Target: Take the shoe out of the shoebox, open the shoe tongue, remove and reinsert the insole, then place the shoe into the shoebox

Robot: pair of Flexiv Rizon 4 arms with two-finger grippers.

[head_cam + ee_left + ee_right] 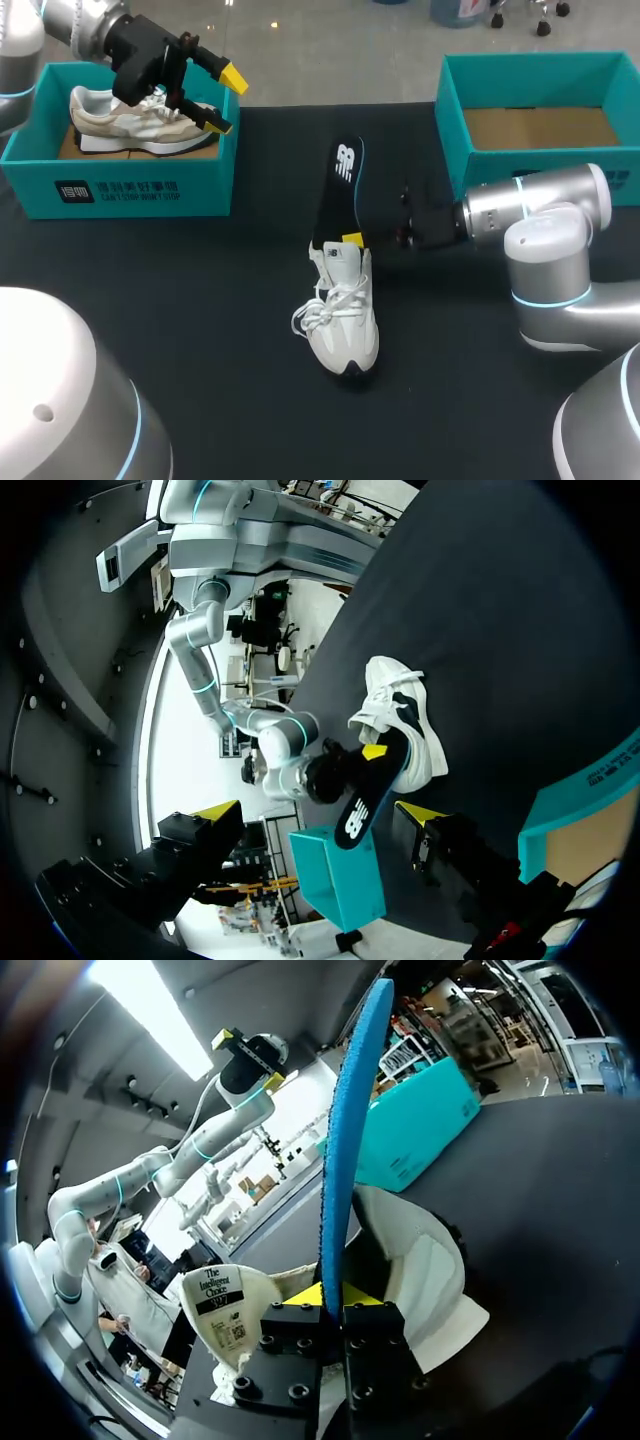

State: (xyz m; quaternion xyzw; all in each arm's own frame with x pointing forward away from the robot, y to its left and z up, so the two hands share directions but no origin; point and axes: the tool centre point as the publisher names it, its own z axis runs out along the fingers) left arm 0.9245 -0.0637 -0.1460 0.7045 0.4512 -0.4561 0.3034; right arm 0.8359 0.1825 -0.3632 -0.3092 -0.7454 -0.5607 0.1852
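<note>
A white shoe (342, 312) lies on the black table, toe toward the front edge. My right gripper (352, 239) is at the shoe's heel opening, shut on the near end of the black insole (341, 182), which stretches away toward the back. In the right wrist view the insole (350, 1130) rises edge-on from between the yellow tips (330, 1296), with the shoe (425, 1270) and its raised tongue (225, 1305) just beneath. My left gripper (225, 101) hangs open above the left shoebox (120, 190); its wrist view shows the shoe (402, 718) and insole (368, 792) far ahead.
The left teal shoebox holds a beige shoe (140, 118). A second teal shoebox (455, 130) at the back right shows only its cardboard floor. Bare black tabletop (200, 300) spreads around the white shoe.
</note>
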